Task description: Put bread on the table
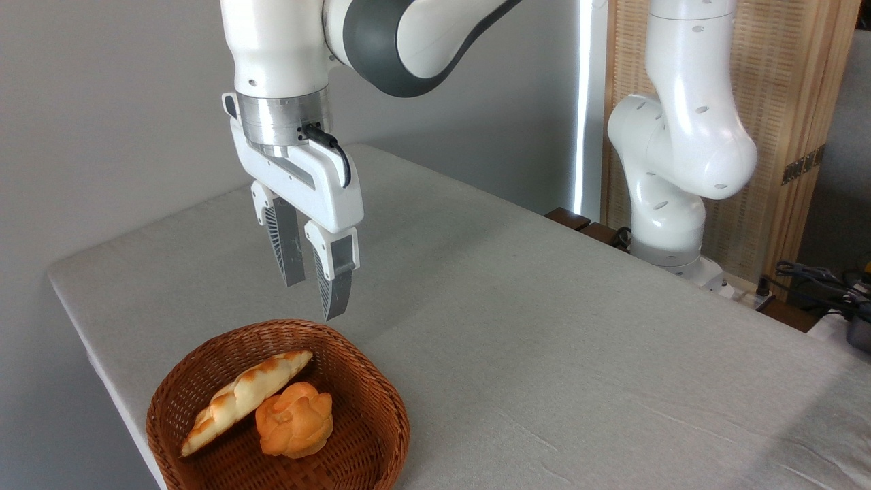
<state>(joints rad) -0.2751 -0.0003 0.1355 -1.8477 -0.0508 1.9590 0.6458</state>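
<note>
Now the gripper (314, 297) hangs empty, fingers wide apart, above the wicker basket (367, 395) at lower left. Bread (238, 398) lies inside; grey-clothed table (544, 327) fills the frame, grey wall behind.

Matt grey cloth covers the table (544, 327), the basket (381, 408) is woven brown wicker, the arm (680, 136) glossy white plastic

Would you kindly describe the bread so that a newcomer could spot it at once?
On the grey cloth-covered table, find the brown woven wicker basket near the front left corner. Inside it, the bread is the long, flat, pale yellow half-moon pastry with a toasted scalloped edge, left of the round orange rose-shaped bun.
</note>
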